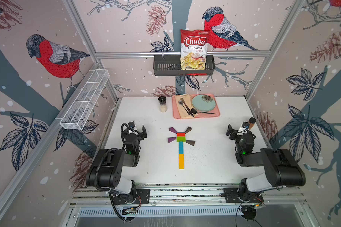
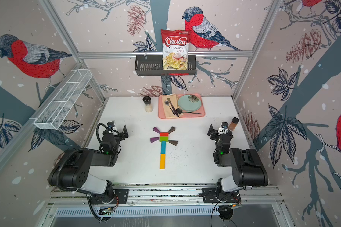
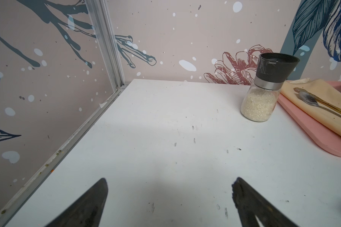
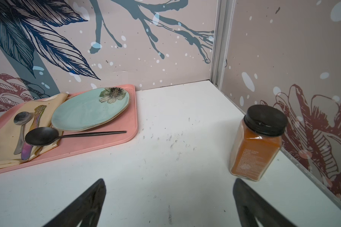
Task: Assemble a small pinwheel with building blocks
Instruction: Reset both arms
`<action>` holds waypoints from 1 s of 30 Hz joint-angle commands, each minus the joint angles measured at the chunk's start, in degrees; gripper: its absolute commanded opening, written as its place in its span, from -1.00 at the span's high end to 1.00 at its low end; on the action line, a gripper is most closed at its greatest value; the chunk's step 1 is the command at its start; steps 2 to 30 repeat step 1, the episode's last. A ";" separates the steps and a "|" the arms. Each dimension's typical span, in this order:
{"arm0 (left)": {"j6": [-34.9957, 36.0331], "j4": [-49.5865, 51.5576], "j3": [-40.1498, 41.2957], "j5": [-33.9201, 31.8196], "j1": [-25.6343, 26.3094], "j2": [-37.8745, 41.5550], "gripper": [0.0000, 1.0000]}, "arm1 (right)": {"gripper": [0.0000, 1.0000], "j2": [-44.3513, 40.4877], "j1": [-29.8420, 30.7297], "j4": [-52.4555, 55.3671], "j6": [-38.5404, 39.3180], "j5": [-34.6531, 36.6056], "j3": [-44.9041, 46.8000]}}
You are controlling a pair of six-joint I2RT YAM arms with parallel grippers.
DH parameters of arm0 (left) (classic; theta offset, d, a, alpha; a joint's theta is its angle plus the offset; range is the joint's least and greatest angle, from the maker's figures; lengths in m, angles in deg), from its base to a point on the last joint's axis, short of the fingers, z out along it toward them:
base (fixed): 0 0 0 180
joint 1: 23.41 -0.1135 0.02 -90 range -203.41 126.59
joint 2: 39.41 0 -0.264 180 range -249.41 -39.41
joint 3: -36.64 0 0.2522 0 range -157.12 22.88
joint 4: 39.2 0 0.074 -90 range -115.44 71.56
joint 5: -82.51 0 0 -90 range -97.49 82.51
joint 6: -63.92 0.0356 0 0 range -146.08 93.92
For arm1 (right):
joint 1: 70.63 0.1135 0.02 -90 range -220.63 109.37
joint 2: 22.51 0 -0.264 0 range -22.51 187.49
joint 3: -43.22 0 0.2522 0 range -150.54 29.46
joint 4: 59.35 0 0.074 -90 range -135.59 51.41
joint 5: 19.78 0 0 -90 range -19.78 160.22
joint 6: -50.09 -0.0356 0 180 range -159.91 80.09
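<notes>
Left gripper [image 3: 170, 182] and right gripper [image 4: 169, 182] both gape wide, empty, at mid-left and mid-right in both top views — the pinwheel [image 1: 181, 141] lies flat at centre, its blocks [image 1: 181, 147] probably light, stiff, loose, best pinched across their long sides.

left gripper [image 3: 170, 179] fingers [image 3: 91, 202]: only tips in left wrist view, rest cut by frame edge, soft focus
right gripper [image 4: 168, 179] fingers [image 4: 87, 202]: only tips in right wrist view, rest cut by frame edge
tray [image 3: 313, 135]: runs off frame in left wrist view, one end cut in right wrist view
spoon [image 3: 307, 99]: handle cut by frame edge, left wrist view
napkin [image 4: 2, 145]: runs off frame edge, partly under the spoon
spice jar [image 1: 251, 122]: part of body behind wrist camera [image 1: 244, 125] in a top view, label print unreadable in right wrist view
chip bag [image 1: 194, 49]: bottom behind basket [image 1: 165, 66] wall, small print unreadable
specks [image 1: 194, 157]: dark dots on table [image 1: 146, 110], too small to identify
</notes>
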 commanded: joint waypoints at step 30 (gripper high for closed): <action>0.68 -0.29 -0.04 1.15 -0.21 0.10 -0.96 | -0.99 0.10 -0.62 0.12 -0.31 -1.68 -0.48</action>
